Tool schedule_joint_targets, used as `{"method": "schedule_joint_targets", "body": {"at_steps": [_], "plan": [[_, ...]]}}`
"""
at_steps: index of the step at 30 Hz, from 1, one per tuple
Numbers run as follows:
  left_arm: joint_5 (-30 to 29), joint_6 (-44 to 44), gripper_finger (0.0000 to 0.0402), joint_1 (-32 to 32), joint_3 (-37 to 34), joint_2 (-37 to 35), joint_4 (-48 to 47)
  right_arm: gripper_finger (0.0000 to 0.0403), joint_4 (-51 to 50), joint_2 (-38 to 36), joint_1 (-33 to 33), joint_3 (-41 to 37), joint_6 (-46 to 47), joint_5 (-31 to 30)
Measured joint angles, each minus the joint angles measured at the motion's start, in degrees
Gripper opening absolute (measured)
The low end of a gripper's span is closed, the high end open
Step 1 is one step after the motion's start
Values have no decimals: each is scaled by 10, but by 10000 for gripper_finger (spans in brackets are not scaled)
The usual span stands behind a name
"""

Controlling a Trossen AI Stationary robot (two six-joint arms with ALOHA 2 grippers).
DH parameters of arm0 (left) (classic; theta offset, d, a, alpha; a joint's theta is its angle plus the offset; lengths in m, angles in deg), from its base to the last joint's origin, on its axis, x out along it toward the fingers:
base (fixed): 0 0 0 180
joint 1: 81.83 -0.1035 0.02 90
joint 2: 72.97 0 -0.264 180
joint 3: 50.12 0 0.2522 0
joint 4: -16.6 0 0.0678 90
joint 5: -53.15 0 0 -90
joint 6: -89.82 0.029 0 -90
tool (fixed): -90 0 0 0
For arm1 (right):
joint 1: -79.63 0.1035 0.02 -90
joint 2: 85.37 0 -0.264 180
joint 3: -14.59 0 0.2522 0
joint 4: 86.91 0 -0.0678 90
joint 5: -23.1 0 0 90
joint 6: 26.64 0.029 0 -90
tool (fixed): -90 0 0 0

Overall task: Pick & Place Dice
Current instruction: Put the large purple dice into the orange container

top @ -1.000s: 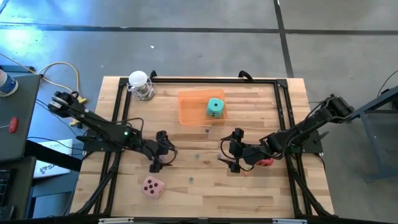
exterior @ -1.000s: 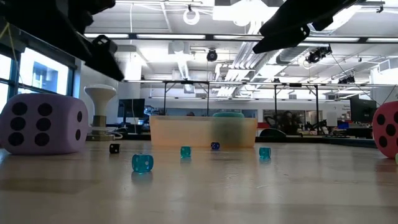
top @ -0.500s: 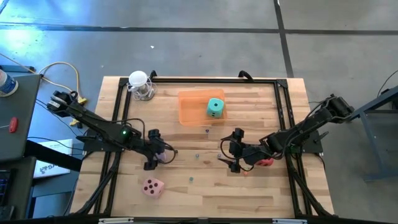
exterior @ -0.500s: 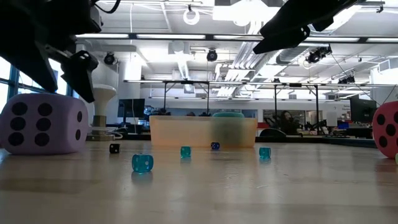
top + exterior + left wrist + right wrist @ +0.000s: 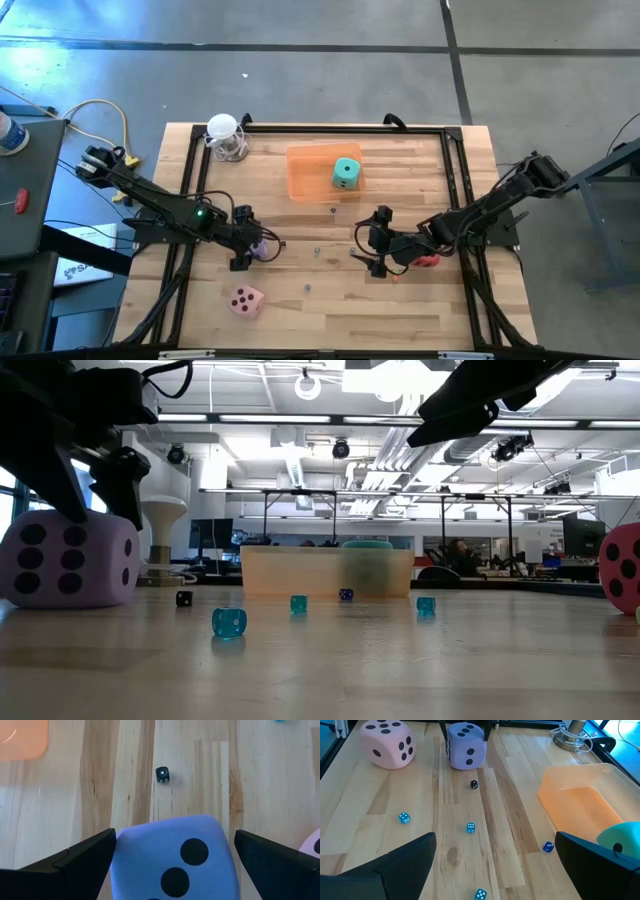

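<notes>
since a moment ago, when your left gripper (image 5: 258, 250) sat further out over the middle of the table (image 5: 320, 310), it has pulled back toward its own side and dropped over the purple die (image 5: 172, 860). you now have its fingers (image 5: 128, 470) spread as wide as they go, one to each side of the cube and closing on nothing yet. judging by the low view, the tips reach only the die's upper edge, so you probably need more descent before you squeeze. the teal-green die (image 5: 346, 172) already sits in the orange tray (image 5: 305, 185), the pink die (image 5: 247, 299) lies near the front edge, and the red die (image 5: 429, 260) shows just behind your right arm. your right gripper (image 5: 374, 254) waits wide open and empty at mid-table, unmoved. small dice (image 5: 470, 827) lie scattered between the arms, clear of the purple die.
</notes>
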State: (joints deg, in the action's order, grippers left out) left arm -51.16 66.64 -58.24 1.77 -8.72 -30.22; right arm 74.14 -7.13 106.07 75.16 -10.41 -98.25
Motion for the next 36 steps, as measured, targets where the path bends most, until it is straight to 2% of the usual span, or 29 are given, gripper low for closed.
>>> {"method": "schedule_joint_targets", "body": {"at_steps": [12,30,36], "plan": [[-25,21,399,7,1,-7,5,400,0,0,0,0,0,0],[-17,-52,399,7,4,-9,-34,400,-1,0,0,0,0,0],[32,-94,399,7,4,-9,-80,400,-1,0,0,0,0,0]]}}
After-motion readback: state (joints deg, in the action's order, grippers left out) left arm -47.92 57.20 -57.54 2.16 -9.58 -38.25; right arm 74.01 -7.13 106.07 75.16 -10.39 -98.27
